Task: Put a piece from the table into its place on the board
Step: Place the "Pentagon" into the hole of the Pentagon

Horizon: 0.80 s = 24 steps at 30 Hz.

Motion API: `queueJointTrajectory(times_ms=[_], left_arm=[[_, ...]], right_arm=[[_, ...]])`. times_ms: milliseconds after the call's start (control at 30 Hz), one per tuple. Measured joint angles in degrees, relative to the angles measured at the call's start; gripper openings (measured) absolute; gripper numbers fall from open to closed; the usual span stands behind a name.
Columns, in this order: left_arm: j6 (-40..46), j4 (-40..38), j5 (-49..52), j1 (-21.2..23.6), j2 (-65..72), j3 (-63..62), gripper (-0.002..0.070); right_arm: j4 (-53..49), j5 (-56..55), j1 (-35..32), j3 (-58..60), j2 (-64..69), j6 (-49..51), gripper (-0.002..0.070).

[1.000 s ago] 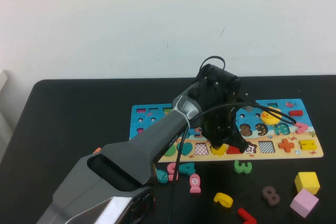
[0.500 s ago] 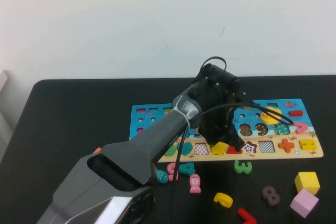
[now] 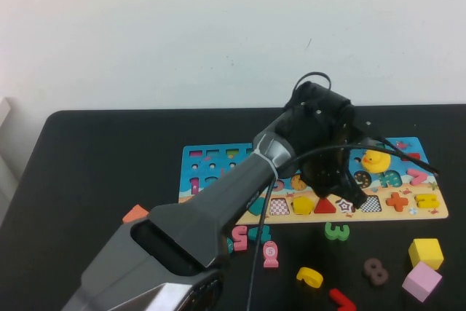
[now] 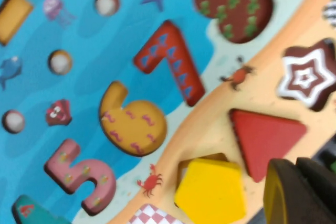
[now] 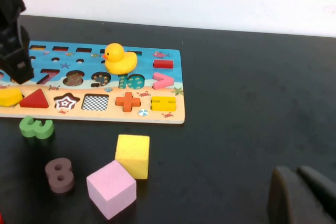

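Over the sandy strip along the near edge of the board point(image 3: 218, 158): left gripper point(image 3: 344, 200), pincer pinched narrow with nothing in it, tips just beside the red triangle point(image 3: 325, 205). Next to that triangle, toward the board's left end: the piece point(image 3: 303, 205), lying free of the fingers over its pentagon slot. Seems not quite seated, since the left wrist view shows a sliver of dark slot edge along one side of it. Could easily catch the raised edge with the closed tips and flick the piece onto the table point(image 3: 87, 158). Could also jam it crooked if pressed off-centre, or nudge the triangle out. Best judged a square, gentle press or a straight lift. Off the board's right end, toward the table's near right corner: right gripper point(image 5: 304, 195), parked, fingers together, holding nothing.
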Motion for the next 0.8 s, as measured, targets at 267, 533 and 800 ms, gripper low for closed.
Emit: queueJointTrajectory(times_ms=[267,533,800], left_arm=[[0.00,-2.04,0.09,0.62,-3.72,1.57,-0.0001],[1.64,-2.83,0.09,1.00,-4.07,9.44,-0.0001],[1.78,-4.42,0.09,1.25,-4.07,9.44,-0.0001]], right_arm=[[0.00,0.00,0.00,0.00,0.00,-0.10,0.0019],[0.00,0.00,0.00,0.00,0.00,-0.10,0.0019],[0.00,0.00,0.00,0.00,0.00,-0.10,0.0019]])
